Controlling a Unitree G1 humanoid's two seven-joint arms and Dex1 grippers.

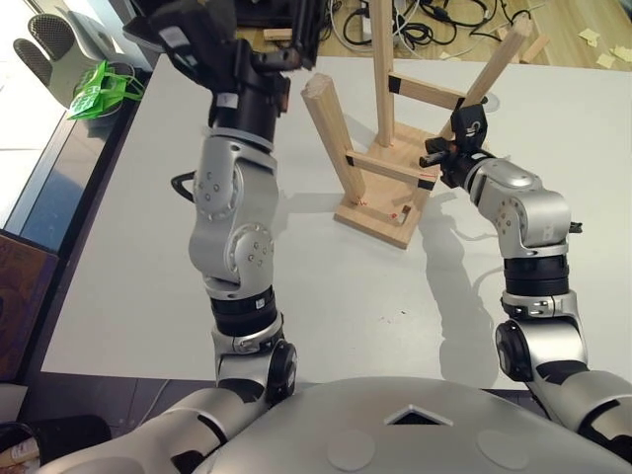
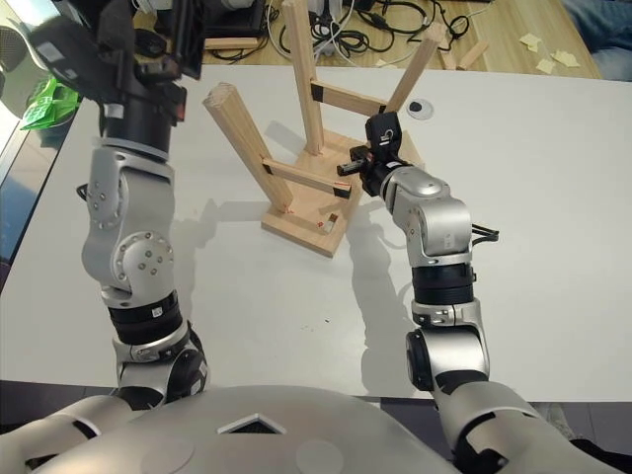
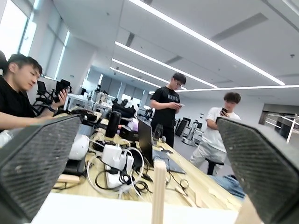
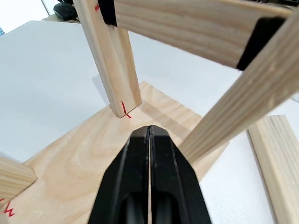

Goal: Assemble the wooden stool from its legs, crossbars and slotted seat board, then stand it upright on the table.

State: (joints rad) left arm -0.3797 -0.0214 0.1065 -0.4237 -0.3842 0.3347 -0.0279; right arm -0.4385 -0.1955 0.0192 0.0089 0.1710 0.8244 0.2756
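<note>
Pale unvarnished wooden stool (image 1: 375, 222) on matt white table (image 1: 346, 306).

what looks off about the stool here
The stool sits seat-down on the table, legs up, and they splay unevenly: the left leg leans far outward, the right leg tilts the other way, and the middle leg stands nearly straight.

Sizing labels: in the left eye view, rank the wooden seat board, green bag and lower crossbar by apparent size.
1. Flat wooden seat board.
2. Crumpled green bag, farther off.
3. Lower wooden crossbar.
</note>
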